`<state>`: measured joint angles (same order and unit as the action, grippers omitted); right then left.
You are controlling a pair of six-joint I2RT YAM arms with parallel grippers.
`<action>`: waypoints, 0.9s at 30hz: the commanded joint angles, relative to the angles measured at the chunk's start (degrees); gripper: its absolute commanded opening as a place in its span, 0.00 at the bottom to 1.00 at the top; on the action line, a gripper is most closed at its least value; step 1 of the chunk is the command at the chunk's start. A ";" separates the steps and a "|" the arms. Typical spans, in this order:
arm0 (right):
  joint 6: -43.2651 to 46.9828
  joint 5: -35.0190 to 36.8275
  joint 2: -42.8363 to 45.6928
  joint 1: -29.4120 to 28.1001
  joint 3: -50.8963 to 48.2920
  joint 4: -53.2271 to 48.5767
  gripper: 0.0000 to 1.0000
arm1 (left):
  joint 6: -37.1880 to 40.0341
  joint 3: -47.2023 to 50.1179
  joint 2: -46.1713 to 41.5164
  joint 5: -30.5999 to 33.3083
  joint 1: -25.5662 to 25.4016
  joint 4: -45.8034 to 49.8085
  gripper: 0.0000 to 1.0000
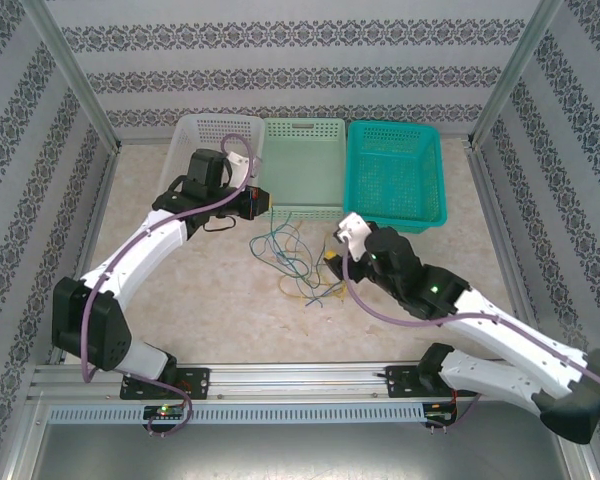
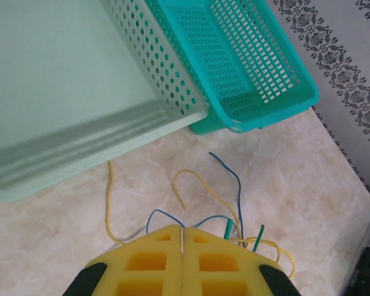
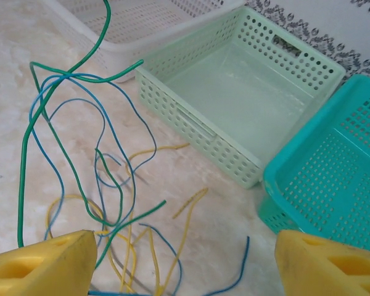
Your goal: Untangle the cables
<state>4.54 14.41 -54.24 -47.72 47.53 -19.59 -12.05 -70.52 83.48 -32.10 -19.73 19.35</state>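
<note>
You have three baskets up top: white basket [image 1: 187,124], pale green basket [image 1: 303,122], teal basket [image 1: 393,127]. Two arms: left arm [image 1: 140,250], right arm [image 1: 500,335]. The cables [image 1: 295,262] come in three colours; strand count unclear.

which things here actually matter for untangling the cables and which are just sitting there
For the job:
- tangled yellow, green and blue cables
- left gripper, shut
- right gripper, open

Just lying about:
- white basket
- pale green basket
- teal basket

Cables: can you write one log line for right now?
cables: tangled on table | left jaws: shut | right jaws: open, above cables | mint basket: empty
</note>
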 commanded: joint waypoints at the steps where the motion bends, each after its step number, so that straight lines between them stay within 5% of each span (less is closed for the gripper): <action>1: -2.53 -2.25 -2.47 1.11 2.65 0.68 0.76 | 4.58 1.85 -4.23 3.15 -0.60 -0.63 0.00; 10: -20.50 -14.75 -7.19 10.71 1.06 1.64 0.72 | 6.34 7.85 -10.55 4.87 -1.07 -8.28 0.00; 21: -26.10 -23.98 -14.57 10.22 -1.06 7.47 0.71 | 5.46 9.33 -11.22 5.14 -1.45 -11.56 0.00; 27: -25.56 -20.18 -18.78 7.91 0.25 6.47 0.69 | 9.16 8.85 -12.62 10.18 -2.53 -9.90 0.00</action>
<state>-19.88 -6.92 -72.51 -38.83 47.07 -13.69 -6.22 -61.60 73.21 -25.30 -21.02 10.66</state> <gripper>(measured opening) 0.692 0.050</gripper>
